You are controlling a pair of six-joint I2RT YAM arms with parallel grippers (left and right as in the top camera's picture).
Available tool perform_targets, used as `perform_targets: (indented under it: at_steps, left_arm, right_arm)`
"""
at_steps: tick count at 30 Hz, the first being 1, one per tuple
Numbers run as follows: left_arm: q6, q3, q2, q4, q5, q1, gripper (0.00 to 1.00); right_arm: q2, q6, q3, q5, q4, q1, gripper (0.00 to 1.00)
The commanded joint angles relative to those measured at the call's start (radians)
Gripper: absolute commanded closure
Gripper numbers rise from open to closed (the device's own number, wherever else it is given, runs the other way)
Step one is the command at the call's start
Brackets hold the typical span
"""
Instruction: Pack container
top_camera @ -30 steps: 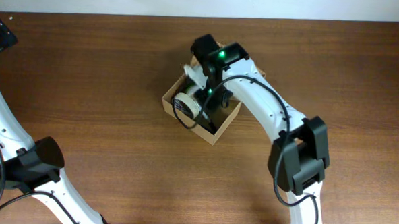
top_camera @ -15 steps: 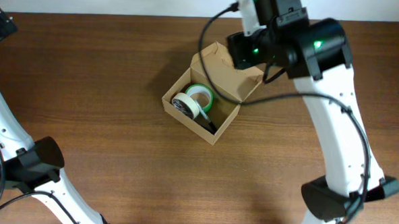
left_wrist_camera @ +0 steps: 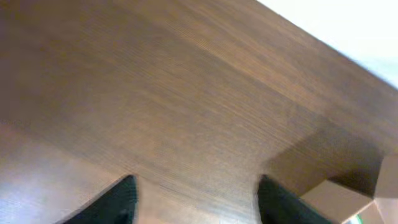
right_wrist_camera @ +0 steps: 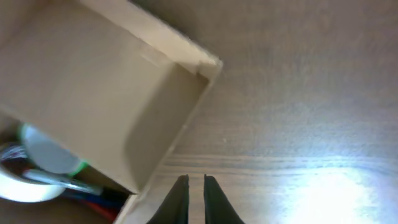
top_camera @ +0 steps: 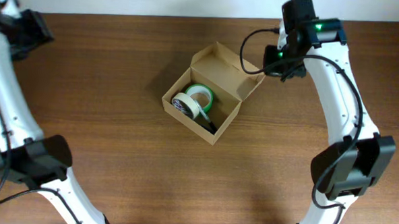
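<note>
The container (top_camera: 214, 92) — a small tan cardboard box with matte, plain sides — sits near the middle of the dark, wood-grained surface (top_camera: 116, 156), turned at an angle, its hinged flap lid standing open toward the far side. Inside lie a white tape roll (top_camera: 185, 104) and a green-rimmed one (top_camera: 200, 95), touching, with something dark and slim beside them. The right gripper (right_wrist_camera: 191, 186) hangs over bare wood just beyond the box's open flap, its black tapered fingers nearly together with a thin gap between them, holding nothing. The left gripper (left_wrist_camera: 196, 199) is well apart at the far left edge — its dark fingers spread wide, empty, the box's corner just showing in its view.
</note>
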Motion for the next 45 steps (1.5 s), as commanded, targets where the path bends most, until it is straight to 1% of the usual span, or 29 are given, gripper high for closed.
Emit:
perform_targets:
  at_steps: [1,4,6,9,12,15,18,21,27,33,36,38,40,42,43,45]
  left_arm:
    - [0.025,-0.118,-0.005,0.071,0.004,-0.075,0.71]
    - [0.024,-0.163,-0.005,0.094,0.015,-0.113,0.72]
    - [0.026,-0.179,-0.005,0.113,0.018,-0.13,0.71]
    - [0.048,-0.196,-0.003,0.136,0.018,-0.159,0.72]
    - [0.07,-0.2,-0.001,0.138,0.017,-0.18,0.71]
    - [0.07,-0.2,-0.001,0.14,0.014,-0.191,0.71]
    - [0.069,-0.2,-0.001,0.14,0.014,-0.191,0.71]
    - [0.069,-0.2,-0.001,0.139,0.014,-0.191,0.71]
    - [0.069,-0.2,-0.001,0.126,0.014,-0.191,0.71]
    - [0.069,-0.2,-0.001,0.126,0.014,-0.191,0.67]
    - [0.069,-0.2,-0.001,0.126,0.014,-0.191,0.66]
    - [0.065,-0.2,-0.001,0.127,0.015,-0.194,0.66]
    - [0.065,-0.203,0.007,0.138,0.016,-0.203,0.66]
    - [0.067,-0.213,0.029,0.159,0.048,-0.212,0.66]
    - [0.081,-0.217,0.05,0.172,0.102,-0.217,0.66]
    - [0.12,-0.217,0.104,0.187,0.262,-0.222,0.67]
  right_arm:
    - [0.002,0.098,-0.116,-0.026,0.053,-0.005,0.95]
    - [0.002,0.141,-0.206,-0.035,0.091,-0.005,0.96]
    - [0.002,0.145,-0.259,-0.06,0.124,-0.007,0.96]
    - [0.002,0.192,-0.323,-0.072,0.163,-0.011,0.96]
    - [0.002,0.209,-0.369,-0.097,0.224,-0.011,0.96]
    - [0.003,0.209,-0.407,-0.16,0.344,-0.011,0.96]
    - [0.004,0.211,-0.441,-0.238,0.505,-0.01,0.96]
    - [0.005,0.248,-0.447,-0.258,0.602,-0.01,0.96]
    - [0.006,0.249,-0.447,-0.331,0.7,-0.01,0.96]
    - [0.028,0.242,-0.447,-0.468,0.808,-0.01,0.96]
    - [0.049,0.24,-0.447,-0.512,0.821,-0.01,0.96]
    - [0.051,0.188,-0.447,-0.515,0.818,-0.013,0.96]
    - [0.048,0.179,-0.446,-0.515,0.818,-0.031,0.96]
    - [0.048,0.19,-0.446,-0.515,0.817,-0.055,0.96]
    - [0.048,0.19,-0.446,-0.515,0.814,-0.071,0.96]
    - [0.048,0.189,-0.446,-0.514,0.798,-0.102,0.96]
